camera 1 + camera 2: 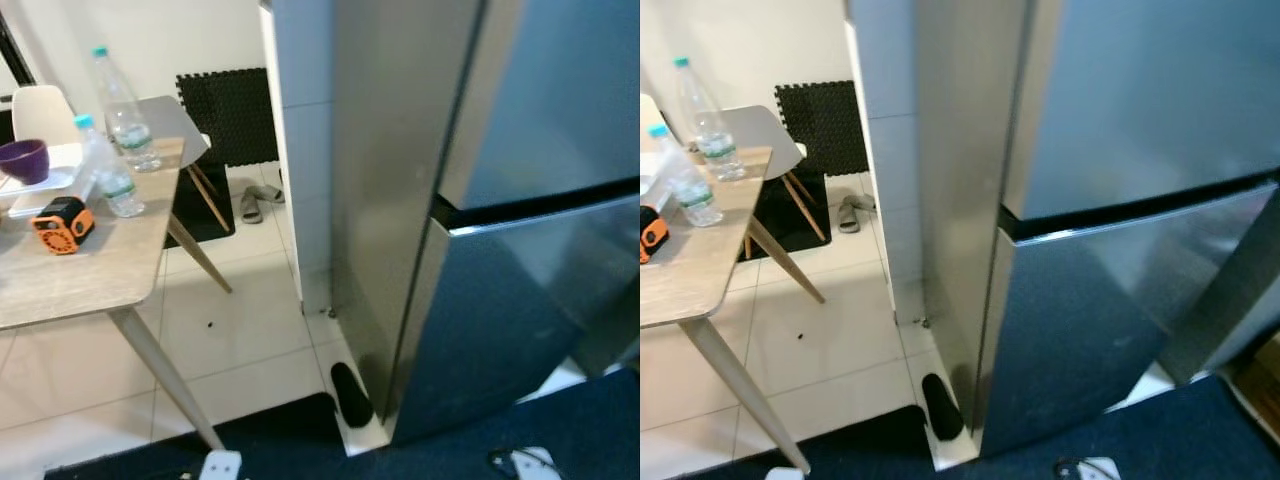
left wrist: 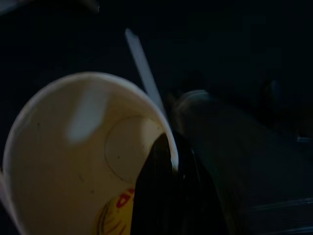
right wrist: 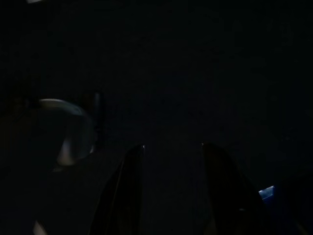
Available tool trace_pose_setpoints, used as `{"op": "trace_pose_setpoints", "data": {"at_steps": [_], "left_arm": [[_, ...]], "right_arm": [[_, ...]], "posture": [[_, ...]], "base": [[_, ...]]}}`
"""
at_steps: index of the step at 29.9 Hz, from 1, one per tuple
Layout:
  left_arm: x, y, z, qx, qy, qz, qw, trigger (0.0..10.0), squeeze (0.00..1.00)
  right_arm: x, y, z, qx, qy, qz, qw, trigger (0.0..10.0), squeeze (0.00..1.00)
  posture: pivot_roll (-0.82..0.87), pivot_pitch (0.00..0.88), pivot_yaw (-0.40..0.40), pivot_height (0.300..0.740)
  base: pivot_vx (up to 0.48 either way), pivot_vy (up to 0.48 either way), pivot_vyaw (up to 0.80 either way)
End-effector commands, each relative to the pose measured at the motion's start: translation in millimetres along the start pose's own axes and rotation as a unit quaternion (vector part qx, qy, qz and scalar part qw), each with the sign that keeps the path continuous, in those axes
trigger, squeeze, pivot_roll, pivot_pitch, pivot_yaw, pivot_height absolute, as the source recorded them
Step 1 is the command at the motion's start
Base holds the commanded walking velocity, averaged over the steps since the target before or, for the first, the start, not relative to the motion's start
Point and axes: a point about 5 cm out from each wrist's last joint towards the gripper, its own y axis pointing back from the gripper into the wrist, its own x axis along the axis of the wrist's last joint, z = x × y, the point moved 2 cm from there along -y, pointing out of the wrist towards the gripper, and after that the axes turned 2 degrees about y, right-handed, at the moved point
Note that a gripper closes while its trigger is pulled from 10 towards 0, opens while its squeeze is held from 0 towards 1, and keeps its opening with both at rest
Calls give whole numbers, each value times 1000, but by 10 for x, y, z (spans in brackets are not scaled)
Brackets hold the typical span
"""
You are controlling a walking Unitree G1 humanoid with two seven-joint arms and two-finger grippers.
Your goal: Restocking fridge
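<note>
Below, left hand [image 2: 168, 196] around a paper cup [image 2: 83, 161].

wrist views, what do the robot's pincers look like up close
Both are very dark. The left pincer shows as glossy black, a long finger tapering to a narrow tip. The right pincer shows two long black fingers with slim tips and faint sheen along their edges. No cables or markings can be made out.

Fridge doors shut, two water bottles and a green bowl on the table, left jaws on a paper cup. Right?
One slip: the bowl is purple, not green, as the left eye view shows. The rest holds: fridge doors shut, two bottles on the table, left gripper on the paper cup.
</note>
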Motion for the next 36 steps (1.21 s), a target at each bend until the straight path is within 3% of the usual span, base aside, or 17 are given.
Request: {"op": "trace_pose_setpoints", "data": {"at_steps": [1, 9, 14, 15, 16, 17, 20, 23, 24, 26, 27, 28, 30, 33, 34, 35, 36], "left_arm": [[-66, 10, -26, 4, 2, -9, 1000, 10000, 0], [-67, 9, -25, 7, 8, -10, 1000, 10000, 0], [-70, 11, -38, 9, 9, -11, 1000, 10000, 0], [-73, 13, -47, 9, 10, -11, 1000, 10000, 0], [-73, 13, -47, 9, 10, -11, 1000, 10000, 0], [-74, 13, -50, 9, 10, -11, 1000, 10000, 0], [-76, 15, -56, 10, 10, -12, 1000, 10000, 0], [-76, 16, -66, 10, 10, -12, 1000, 10000, 0], [-74, 17, -74, 10, 10, -11, 1000, 10000, 0], [-72, 18, -77, 10, 10, -11, 1000, 10000, 0], [-72, 18, -77, 10, 10, -11, 1000, 10000, 0], [-72, 18, -77, 10, 10, -11, 1000, 10000, 0], [-72, 18, -77, 10, 10, -11, 1000, 10000, 0], [-74, 18, -76, 9, 9, -12, 1000, 10000, 0], [-74, 18, -76, 9, 9, -12, 1000, 10000, 0], [-81, 18, -71, 8, 8, -13, 1000, 10000, 0], [-81, 18, -71, 8, 8, -13, 1000, 10000, 0]], "right_arm": [[30, -9, -71, 8, -8, 5, 1000, 10000, 0], [249, -4, -85, 33, -9, 57, 998, 10000, 0], [485, 29, 98, 25, -46, 101, 994, 10000, 0], [570, 50, 184, 24, -75, 119, 990, 10000, 533], [570, 50, 184, 24, -75, 119, 990, 10000, 533], [621, 62, 201, 38, -97, 131, 986, 10000, 1000], [757, 99, 214, 80, -122, 162, 976, 10000, 1000], [1065, 208, 208, 170, -128, 223, 951, 10000, 1000], [1366, 359, 194, 259, -128, 282, 915, 10000, 1000], [1593, 506, 174, 326, -120, 328, 878, 10000, 1000], [1593, 506, 174, 326, -120, 328, 878, 10000, 1000], [1721, 598, 163, 361, -106, 351, 858, 10000, 1000], [1721, 598, 163, 361, -106, 351, 858, 10000, 1000], [2158, 985, 57, 471, -20, 419, 776, 10000, 1000], [2158, 985, 57, 471, -20, 419, 776, 10000, 1000], [2315, 1178, -44, 518, 35, 438, 734, 10000, 1000], [2315, 1178, -44, 518, 35, 438, 734, 10000, 1000]], "posture": [[-42, 0, 16, 740], [-40, 0, 16, 740], [-40, 0, 16, 740], [-40, 0, 16, 740], [-40, 0, 16, 740], [-40, 0, 16, 740], [-33, 0, 24, 740], [-33, 0, 23, 740], [-33, 0, 23, 740], [-33, 0, 23, 740], [-33, 0, 23, 740], [-33, 0, 23, 740], [-33, 0, 23, 740], [-33, 0, 23, 740], [-33, 0, 23, 740], [-29, 0, 20, 740], [-29, 0, 20, 740]], "base": [[0, -420, 0], [0, -197, 0], [0, 0, 0], [0, 0, 0], [0, 0, 0], [0, 0, 0], [0, 0, 0], [0, 0, 0], [0, 0, 0], [0, 0, 0], [0, 0, 0], [0, 0, 0], [0, 0, 0], [0, 0, 0], [0, 0, 0], [0, 0, 0], [0, 0, 0]]}}
